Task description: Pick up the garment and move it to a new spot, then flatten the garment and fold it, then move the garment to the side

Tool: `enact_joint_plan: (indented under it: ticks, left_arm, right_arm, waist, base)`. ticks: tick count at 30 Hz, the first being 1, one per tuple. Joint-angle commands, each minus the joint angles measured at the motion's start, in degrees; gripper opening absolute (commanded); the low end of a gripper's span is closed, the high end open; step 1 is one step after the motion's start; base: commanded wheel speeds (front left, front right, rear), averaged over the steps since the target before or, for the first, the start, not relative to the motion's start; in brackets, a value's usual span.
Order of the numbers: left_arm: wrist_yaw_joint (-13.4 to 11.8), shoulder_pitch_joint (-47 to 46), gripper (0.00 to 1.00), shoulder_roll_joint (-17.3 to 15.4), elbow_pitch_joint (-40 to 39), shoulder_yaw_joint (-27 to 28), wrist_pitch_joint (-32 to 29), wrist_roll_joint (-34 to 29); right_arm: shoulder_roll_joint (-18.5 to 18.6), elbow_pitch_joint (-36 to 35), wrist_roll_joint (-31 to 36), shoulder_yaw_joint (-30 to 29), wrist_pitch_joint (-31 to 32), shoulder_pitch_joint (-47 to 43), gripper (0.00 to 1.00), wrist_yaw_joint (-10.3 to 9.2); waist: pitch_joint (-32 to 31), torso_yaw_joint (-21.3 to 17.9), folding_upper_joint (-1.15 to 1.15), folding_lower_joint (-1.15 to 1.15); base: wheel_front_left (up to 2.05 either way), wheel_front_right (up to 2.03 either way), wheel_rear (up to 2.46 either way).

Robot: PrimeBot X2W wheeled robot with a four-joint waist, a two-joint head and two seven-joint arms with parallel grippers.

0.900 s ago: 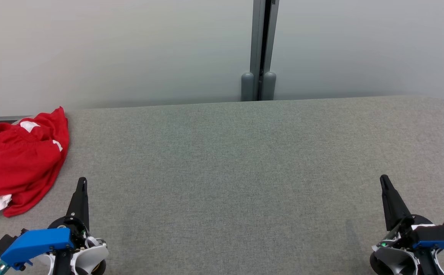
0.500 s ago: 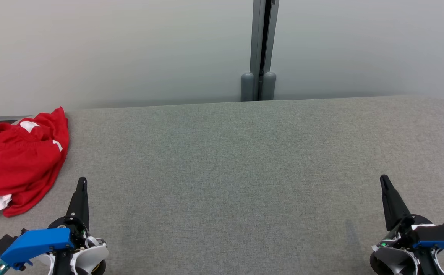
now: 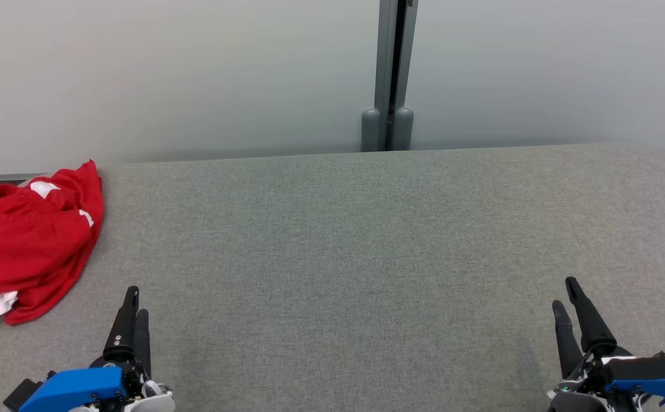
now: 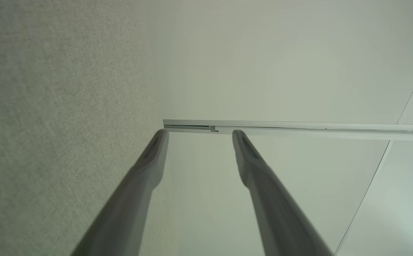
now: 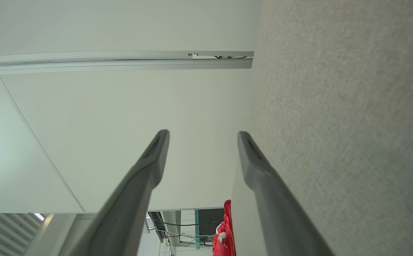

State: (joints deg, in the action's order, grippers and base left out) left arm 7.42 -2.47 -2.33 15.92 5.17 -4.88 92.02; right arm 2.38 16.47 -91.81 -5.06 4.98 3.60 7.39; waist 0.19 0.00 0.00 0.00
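On the table [image 3: 332, 257], the garment [image 3: 29, 246] lies far left; wall [image 3: 195, 74] behind.

Bright, even, diffuse light; faint shadow on bench [image 3: 332, 257] beside right tool [image 3: 563, 293]. Head view sharp. Wrist views: near fingers [image 5: 149, 167] soft, edges perhaps bowed.

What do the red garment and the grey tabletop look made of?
Red garment: thin, soft, matte cloth, possibly a sports knit; it lies crumpled in loose folds.
Tabletop: grey fabric cover, woven or felt-like, matte; a fine speckled grain shows, with no shine.
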Motion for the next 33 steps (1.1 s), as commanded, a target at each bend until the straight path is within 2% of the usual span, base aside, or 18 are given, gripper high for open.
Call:
enact_joint_plan:
  ticks: [1, 11, 24, 33]
  left_arm:
    - [0.02, -0.76, 1.00, -0.35, -1.55, -0.40, 0.53, -0.65]
    - [-0.52, -0.01, 1.00, -0.40, -4.38, -1.62, 3.22, -6.55]
    - [-3.91, 0.67, 1.00, -0.47, -9.12, -3.67, 6.29, -22.00]
    - [-5.17, 1.47, 1.00, -0.50, -10.15, -5.37, 8.21, -34.96]
  right_arm:
    - [0.22, -1.18, 0.42, 0.44, -0.60, 0.50, 1.00, 0.06]
    - [0.27, -2.58, 7.02, 1.16, -3.29, 0.33, 1.00, 0.07]
    - [0.35, -6.53, 22.47, 1.55, -6.37, -0.22, 1.00, 0.09]
    - [0.39, -8.23, 33.38, 2.77, -8.29, -0.33, 1.00, 0.09]
  waist:
    - [0.01, 0.01, 0.00, 0.00]
    - [0.08, 0.06, 0.00, 0.00]
    - [0.28, 0.13, 0.00, 0.00]
    - [0.46, 0.18, 0.00, 0.00]
  base:
    - [0.00, 0.00, 0.00]
    - [0.00, 0.00, 0.00]
    - [0.00, 0.00, 0.00]
    - [0.00, 0.00, 0.00]
